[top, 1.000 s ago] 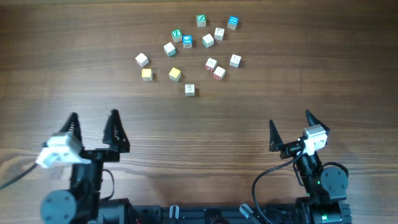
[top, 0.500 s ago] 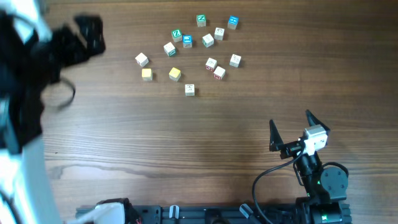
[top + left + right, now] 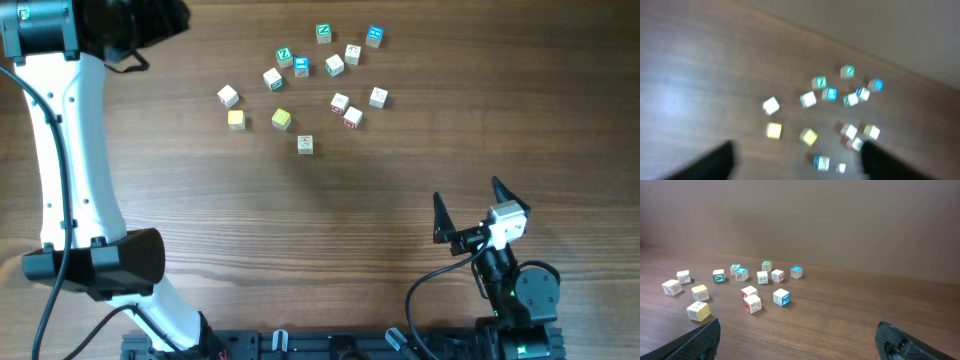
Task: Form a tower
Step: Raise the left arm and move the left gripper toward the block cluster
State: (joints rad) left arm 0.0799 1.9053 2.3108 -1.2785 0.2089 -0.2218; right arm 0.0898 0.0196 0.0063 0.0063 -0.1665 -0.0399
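Wooden letter cubes (image 3: 281, 119), square-edged and loose, dot the grained tabletop (image 3: 300, 240); left pincer (image 3: 797, 144) and right pincer (image 3: 466, 190) gape released, empty.

The near half of the counter (image 3: 330, 230) is bare wood, open for a gripper to cross from either side. At the far middle the letter cubes (image 3: 334, 65) lie scattered. There are clear gaps between the two yellow cubes (image 3: 235, 119) and around the lone pale cube (image 3: 305, 145) nearest the front (the back ones crowd closer). The left arm (image 3: 70, 150) stretches along the left edge, blocking it. The right gripper (image 3: 466, 190) stands near right, well apart from the cubes.
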